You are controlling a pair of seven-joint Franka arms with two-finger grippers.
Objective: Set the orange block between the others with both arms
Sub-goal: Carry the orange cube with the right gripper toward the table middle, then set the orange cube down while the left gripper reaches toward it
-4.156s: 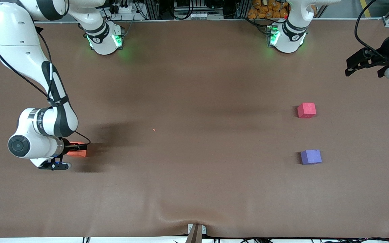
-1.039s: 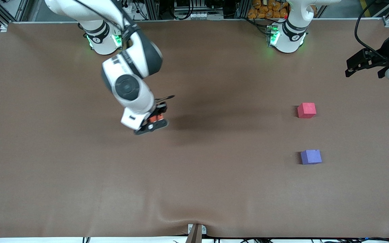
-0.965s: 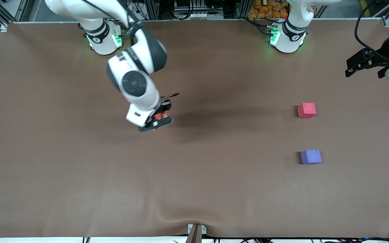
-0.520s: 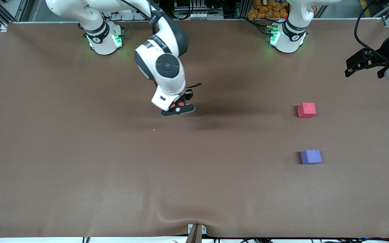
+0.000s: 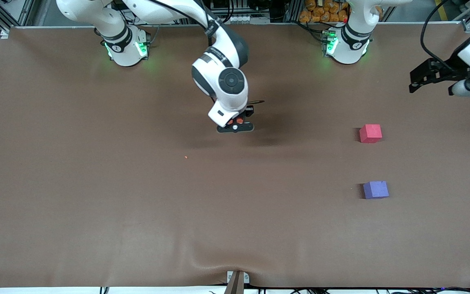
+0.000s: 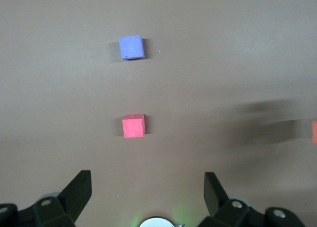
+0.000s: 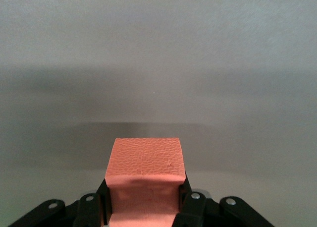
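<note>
I've carried the orange block (image 7: 143,175), clamped in the right gripper (image 5: 235,123), to mid-bench; left gripper (image 5: 433,77) waits open by its end, handover next.

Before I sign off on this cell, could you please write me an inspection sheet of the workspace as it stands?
Surface: brown table cover, wrinkled at the edge nearest the front camera.
Job's things: orange block held above mid-table; pinkish-red cube and purple-blue cube lie apart toward the left arm's end, the purple-blue one nearer the front camera.
Clutter: one tiny orange speck on the cover.
Grippers: right gripper shut on the orange block; left gripper open, empty, waiting over its end of the table.
Cables: black cable looping to the left arm's wrist.
Surroundings: aluminium framing, wiring and orange items past the table's edge by the bases.
</note>
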